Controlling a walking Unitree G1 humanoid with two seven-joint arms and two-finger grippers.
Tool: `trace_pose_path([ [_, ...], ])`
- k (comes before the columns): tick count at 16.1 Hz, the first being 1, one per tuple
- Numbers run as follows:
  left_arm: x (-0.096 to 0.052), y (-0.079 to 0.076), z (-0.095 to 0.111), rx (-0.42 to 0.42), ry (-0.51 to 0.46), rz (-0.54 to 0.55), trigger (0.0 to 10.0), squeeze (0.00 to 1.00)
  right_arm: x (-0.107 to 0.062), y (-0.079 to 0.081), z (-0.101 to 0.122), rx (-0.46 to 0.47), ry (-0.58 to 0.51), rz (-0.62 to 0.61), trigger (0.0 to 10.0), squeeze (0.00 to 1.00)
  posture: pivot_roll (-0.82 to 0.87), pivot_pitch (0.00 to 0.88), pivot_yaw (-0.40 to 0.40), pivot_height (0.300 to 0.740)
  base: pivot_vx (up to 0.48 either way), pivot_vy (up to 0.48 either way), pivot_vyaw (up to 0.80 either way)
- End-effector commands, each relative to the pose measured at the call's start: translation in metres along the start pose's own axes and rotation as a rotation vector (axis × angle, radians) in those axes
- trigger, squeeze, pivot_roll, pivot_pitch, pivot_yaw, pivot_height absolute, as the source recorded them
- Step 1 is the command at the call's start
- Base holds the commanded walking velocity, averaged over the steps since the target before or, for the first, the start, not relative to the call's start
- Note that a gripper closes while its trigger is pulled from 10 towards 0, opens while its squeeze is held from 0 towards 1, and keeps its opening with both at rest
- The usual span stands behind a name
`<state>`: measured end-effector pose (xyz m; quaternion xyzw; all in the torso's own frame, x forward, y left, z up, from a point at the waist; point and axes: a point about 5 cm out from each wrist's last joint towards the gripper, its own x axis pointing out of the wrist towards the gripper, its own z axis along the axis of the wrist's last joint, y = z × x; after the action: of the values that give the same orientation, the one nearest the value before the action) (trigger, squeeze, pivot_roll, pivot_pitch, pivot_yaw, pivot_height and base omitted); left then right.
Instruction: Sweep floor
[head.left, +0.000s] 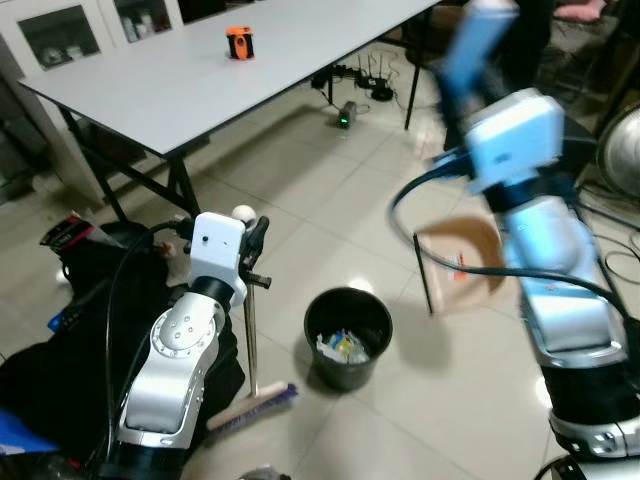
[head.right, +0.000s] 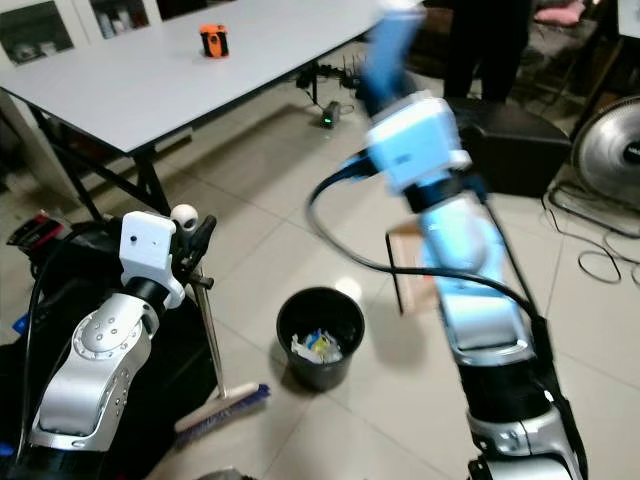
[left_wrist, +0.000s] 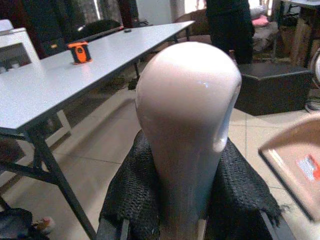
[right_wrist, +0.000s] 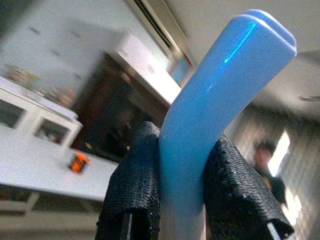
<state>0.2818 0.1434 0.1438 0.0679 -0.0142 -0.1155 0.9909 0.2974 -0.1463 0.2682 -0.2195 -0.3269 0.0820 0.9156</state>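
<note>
Closest to the robot, on its left, the left gripper (head.left: 256, 240) is clamped round the top of the broom (head.left: 250, 330), whose pale rounded knob stands between the black fingers (left_wrist: 131, 200) in the wrist view. The stick runs down nearly upright to the bristle head (head.left: 252, 405), which lies on the tiled floor (head.left: 330, 160) just left of the black bin (head.left: 347, 335). Black bags (head.left: 60, 330) sit close behind and beside that arm.

On the right, the right gripper (right_wrist: 182, 190) is closed on the blue handle (right_wrist: 215, 95) of the dustpan (head.left: 465, 265), carried above the floor a little beyond the bin; that arm is blurred. The bin already holds some scraps of litter (head.left: 340, 347).

The step in hand looks like tipping or returning the pan near the bin while the broom waits. To do it well, the pan should be kept level until its lip is over the bin mouth, and the broom held steady and upright so its head does not knock the bin.

Open tile lies ahead between bin and table (head.left: 200, 75), the best room for strokes. Edges to mind: the table legs (head.left: 180, 180) on the left, cables and a small lit device (head.left: 345, 115) under the table's far end, a fan (head.right: 610, 150) and cords on the right, and a person (head.right: 490, 45) standing beyond.
</note>
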Motion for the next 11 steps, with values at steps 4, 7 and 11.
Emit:
trace_pose_path([
  [4,-0.004,0.000,0.003,0.008,-0.008,-0.016,10.0,0.00,-0.023,-0.014,-0.019,0.064,0.165,-0.109,10.0,0.00,-0.03,0.000,0.036,0.740,-0.352,0.000,0.00],
  [7,-0.005,0.000,0.002,0.010,-0.004,-0.020,10.0,0.00,-0.034,-0.013,-0.026,0.136,0.235,-0.154,10.0,0.00,-0.02,0.000,0.032,0.740,-0.352,0.000,0.00],
  [11,-0.006,0.000,0.002,0.014,-0.004,-0.031,10.0,0.00,-0.044,-0.008,-0.034,0.258,0.306,-0.212,10.0,0.00,-0.02,0.000,0.032,0.740,-0.352,0.000,0.00],
])
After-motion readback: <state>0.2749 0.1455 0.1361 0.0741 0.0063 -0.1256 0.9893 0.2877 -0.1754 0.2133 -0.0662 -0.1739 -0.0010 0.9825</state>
